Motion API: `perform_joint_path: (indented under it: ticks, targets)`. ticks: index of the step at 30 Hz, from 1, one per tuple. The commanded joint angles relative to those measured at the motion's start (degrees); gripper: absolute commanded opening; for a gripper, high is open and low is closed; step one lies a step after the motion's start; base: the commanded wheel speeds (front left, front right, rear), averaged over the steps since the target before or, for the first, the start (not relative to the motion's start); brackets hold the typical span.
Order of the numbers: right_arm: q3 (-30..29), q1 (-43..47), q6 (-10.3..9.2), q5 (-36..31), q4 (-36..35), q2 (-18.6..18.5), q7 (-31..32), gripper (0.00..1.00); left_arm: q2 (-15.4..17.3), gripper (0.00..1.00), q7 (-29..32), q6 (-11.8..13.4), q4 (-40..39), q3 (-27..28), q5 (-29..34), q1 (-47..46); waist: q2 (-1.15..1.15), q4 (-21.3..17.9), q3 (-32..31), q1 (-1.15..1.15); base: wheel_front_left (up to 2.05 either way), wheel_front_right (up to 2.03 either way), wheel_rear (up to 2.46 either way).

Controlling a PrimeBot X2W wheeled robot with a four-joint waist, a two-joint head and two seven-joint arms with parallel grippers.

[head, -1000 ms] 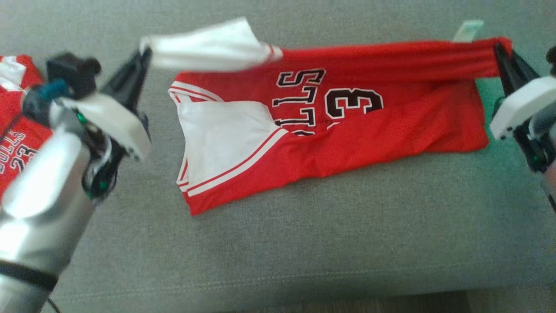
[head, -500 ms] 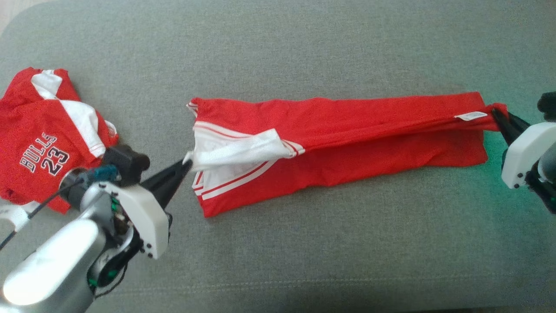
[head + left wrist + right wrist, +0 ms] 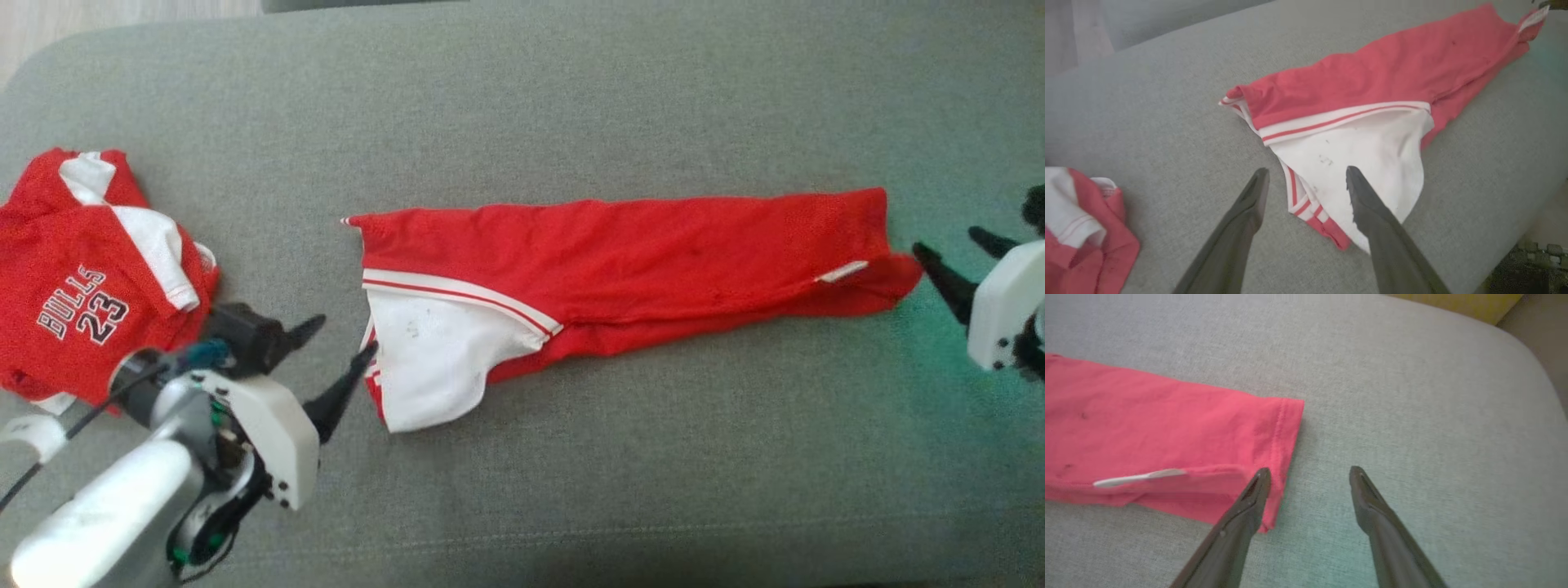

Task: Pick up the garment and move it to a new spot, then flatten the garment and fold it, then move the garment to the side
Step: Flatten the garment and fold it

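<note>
The garment is a red jersey with a white side panel, lying flat on the grey cushion as a long folded strip. My left gripper stands open just left of its white end, fingers apart and empty. In the left wrist view the open left gripper hovers over the striped edge of the garment. My right gripper is open beside the red right end, holding nothing. The right wrist view shows the open right gripper with one finger over the hem corner of the garment.
A second red and white jersey printed "BULLS 23" lies crumpled at the far left, also in the left wrist view as the jersey. The grey cushion has bare fabric in front of and behind the garment. Its rounded edge lies at the far left.
Both grippers have opened and let go of the garment's edge. The lifted edge was brought over toward me and now lies on the lower layer as a folded strip. The head camera has shifted.
</note>
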Motion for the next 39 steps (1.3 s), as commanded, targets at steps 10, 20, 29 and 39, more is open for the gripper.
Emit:
perform_joint_path:
  ticks: [10, 20, 29, 39]
  targets:
    - [-11.4, -1.0, 0.37, 5.6, -3.2, 1.3, -12.2, 1.0, -4.3, 1.0, -15.6, 6.6, -1.2, 14.5, -6.3, -1.2, 0.0, -0.2, -2.5, 0.0, 0.0, 0.0, 0.0]
    - [-23.3, 8.2, 0.37, 0.6, -7.8, 12.9, -23.9, 1.0, -19.8, 1.0, -20.2, 4.6, -2.8, 33.3, -1.8, 5.8, 0.0, 0.3, -5.5, 0.0, 0.0, 0.0, 0.0]
    - [-36.2, 16.9, 0.37, -15.8, -11.8, 24.6, -24.1, 1.0, -30.2, 1.0, -20.2, -3.7, -3.5, 43.6, 11.4, 14.1, 0.0, -0.1, -5.3, 0.0, 0.0, 0.0, 0.0]
    - [-46.0, 20.1, 0.37, -26.5, -11.3, 30.3, -24.0, 1.0, -34.2, 1.0, -20.2, -8.8, -3.3, 48.3, 17.5, 16.0, 0.0, 0.8, -3.6, 0.0, 0.0, 0.0, 0.0]
